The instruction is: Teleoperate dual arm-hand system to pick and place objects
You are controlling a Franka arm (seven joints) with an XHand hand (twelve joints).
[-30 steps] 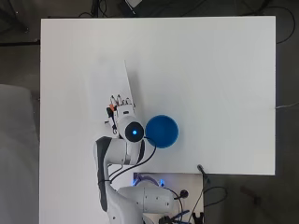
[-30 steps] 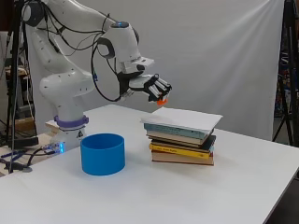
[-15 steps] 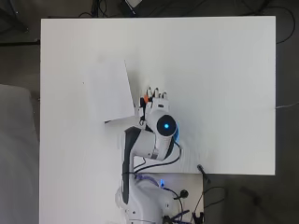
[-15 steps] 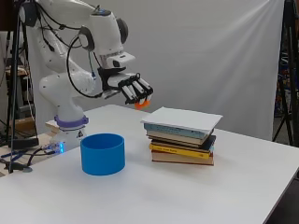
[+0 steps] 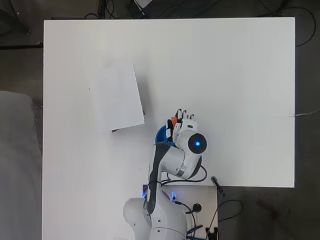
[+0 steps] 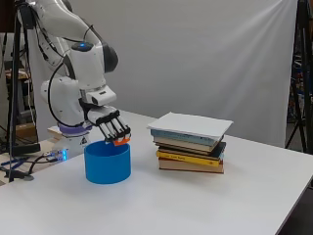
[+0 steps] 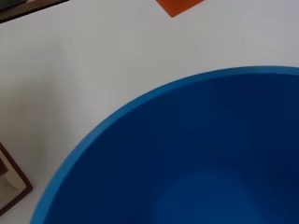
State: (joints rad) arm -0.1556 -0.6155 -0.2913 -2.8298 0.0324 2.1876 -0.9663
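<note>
I have the hand (image 6: 108,122) hanging over the blue bucket (image 6: 107,162), its fingers (image 6: 117,131) angled down and pinched on a small orange piece (image 6: 121,141); in the side view that piece sits just above the bucket's rim on the side toward the stack of books (image 6: 190,142), so I judge it is nearly, but perhaps not fully, over the opening; from overhead the arm covers most of the bucket, only a blue arc shows beside the wrist, and the orange piece (image 5: 174,120) peeks out between the fingertips at the bucket's far edge from the arm's base; the wrist view fills with the bucket's rim (image 7: 140,105) and dark blue inside, with a corner of orange beyond the rim over bare white table (image 7: 93,60), which makes me think the piece hangs over the edge rather than the middle; I hold it low and close to the rim so that a drop would be short and the piece would not bounce out; the bucket stands upright on the table, near the books but apart from them, and the books are topped by a white sheet or cover lying flat; before letting go I would want the hand drawn a little further in over the bucket, since a release here might clip the rim or land outside
</note>
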